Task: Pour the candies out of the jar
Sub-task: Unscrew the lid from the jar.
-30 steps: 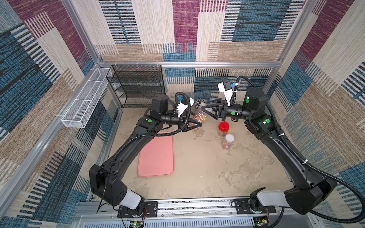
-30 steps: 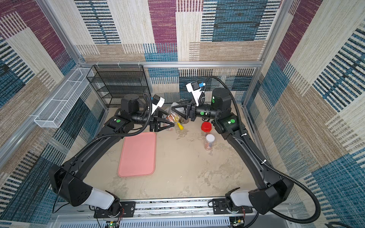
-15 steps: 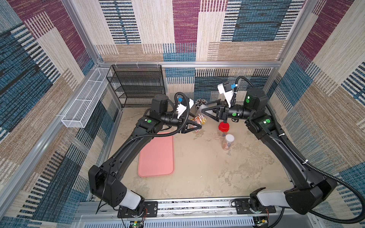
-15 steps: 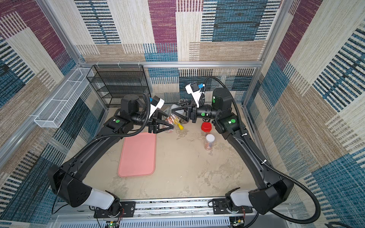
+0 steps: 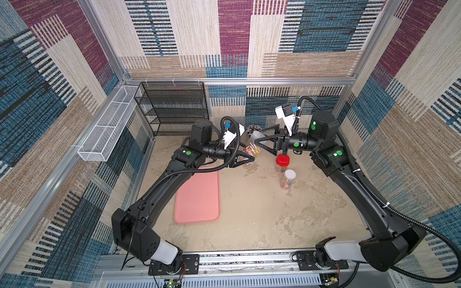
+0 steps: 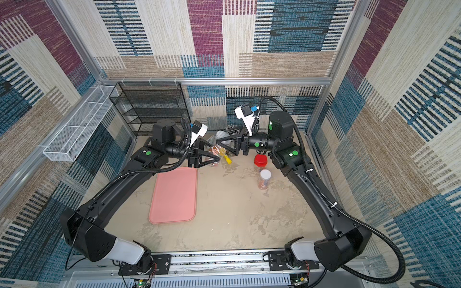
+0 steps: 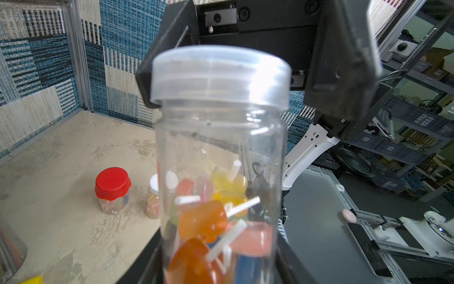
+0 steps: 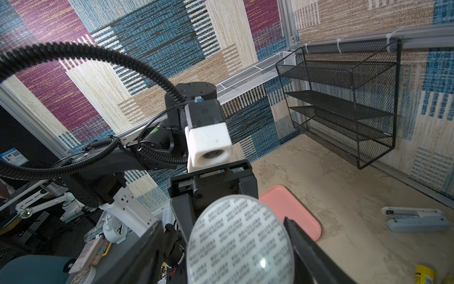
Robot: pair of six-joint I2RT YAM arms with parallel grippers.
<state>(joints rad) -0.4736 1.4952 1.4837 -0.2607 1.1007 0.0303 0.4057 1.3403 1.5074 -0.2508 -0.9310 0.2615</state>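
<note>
My left gripper (image 5: 245, 159) clamped the clear jar (image 7: 218, 147), seemingly light and slick, low down; the right gripper (image 5: 257, 137) straddled its lid (image 7: 218, 73), jaws apart.

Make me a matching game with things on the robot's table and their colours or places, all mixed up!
1. clear-lidded candy jar
2. tray
3. mesh shelf
4. red-lidded jar

A. pink, flat on the table
B. standing beside the white-lidded jar
C. gripped by the left tool
D. black, at the back

Pairs: 1-C, 2-A, 3-D, 4-B
</note>
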